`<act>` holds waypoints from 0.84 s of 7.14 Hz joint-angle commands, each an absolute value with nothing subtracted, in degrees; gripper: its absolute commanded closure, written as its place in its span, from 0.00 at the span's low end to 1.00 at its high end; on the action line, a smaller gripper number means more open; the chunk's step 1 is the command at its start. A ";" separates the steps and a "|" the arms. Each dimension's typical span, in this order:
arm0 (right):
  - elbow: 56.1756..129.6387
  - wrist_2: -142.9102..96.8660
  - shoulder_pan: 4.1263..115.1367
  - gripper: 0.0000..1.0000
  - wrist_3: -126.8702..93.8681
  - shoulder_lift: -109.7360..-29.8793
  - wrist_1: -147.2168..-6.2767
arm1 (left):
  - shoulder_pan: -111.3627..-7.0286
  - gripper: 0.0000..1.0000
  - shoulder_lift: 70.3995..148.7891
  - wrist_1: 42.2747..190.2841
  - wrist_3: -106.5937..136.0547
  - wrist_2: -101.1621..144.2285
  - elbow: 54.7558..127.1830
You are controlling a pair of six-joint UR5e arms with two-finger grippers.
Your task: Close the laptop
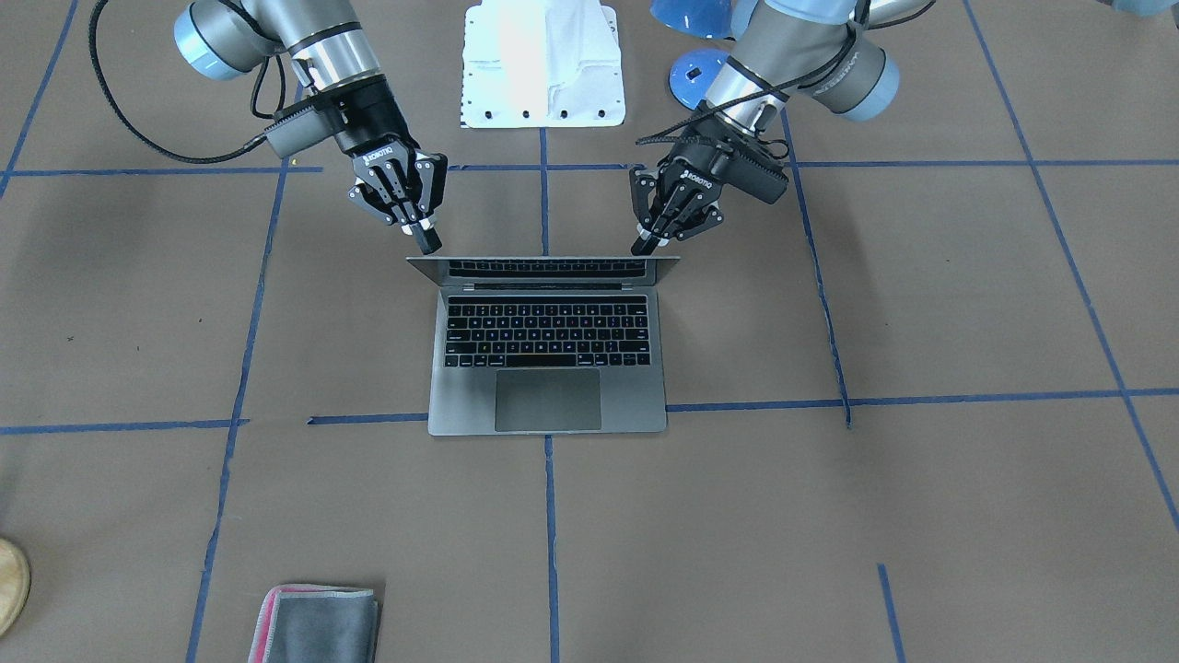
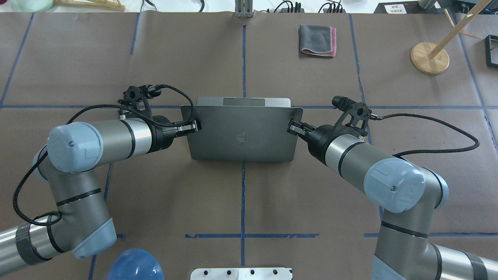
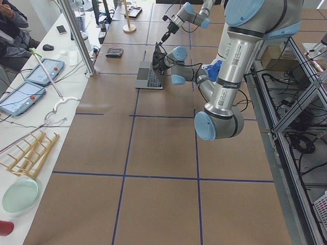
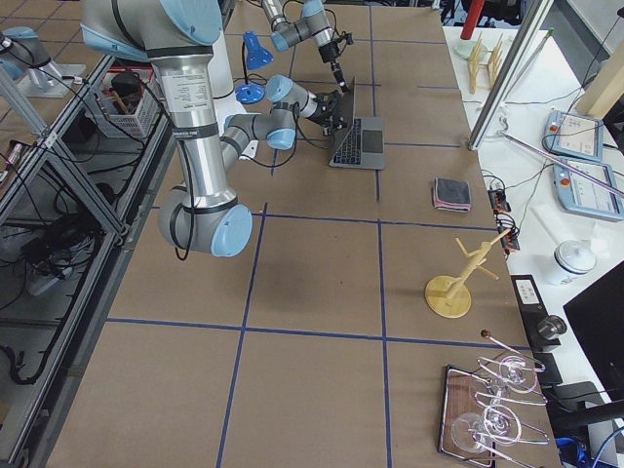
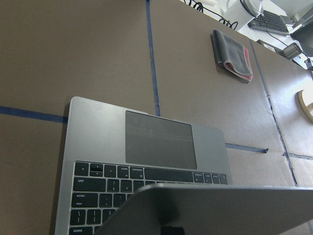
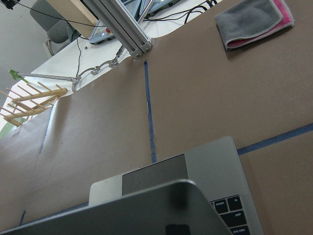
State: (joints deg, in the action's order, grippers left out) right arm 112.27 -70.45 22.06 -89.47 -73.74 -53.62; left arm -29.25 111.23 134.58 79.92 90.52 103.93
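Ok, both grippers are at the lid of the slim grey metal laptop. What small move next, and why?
Probably ease the left gripper and right gripper forward and down together, tipping the lid over the black keyboard. The slim space-grey metal laptop stands part open: keyboard and trackpad show, and both shut grippers sit behind the lid's top corners.

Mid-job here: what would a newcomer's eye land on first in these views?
The open laptop at the centre of the table. The left gripper and right gripper sit one at each top corner of its lid. A folded grey cloth lies apart near the operators' edge.
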 commanded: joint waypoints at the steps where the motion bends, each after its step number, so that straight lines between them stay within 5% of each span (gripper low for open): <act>1: 107.78 -70.58 22.32 0.99 -89.47 -70.68 -53.79 | -30.23 1.00 113.72 134.47 79.89 90.53 99.78; 6: 93.71 -76.09 24.61 0.97 -89.47 -64.60 -53.96 | -30.85 1.00 119.35 134.74 79.63 90.70 86.51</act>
State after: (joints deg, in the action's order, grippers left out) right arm 96.54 -74.50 24.35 -89.47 -65.48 -53.84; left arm -30.91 118.39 134.64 79.75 90.58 89.66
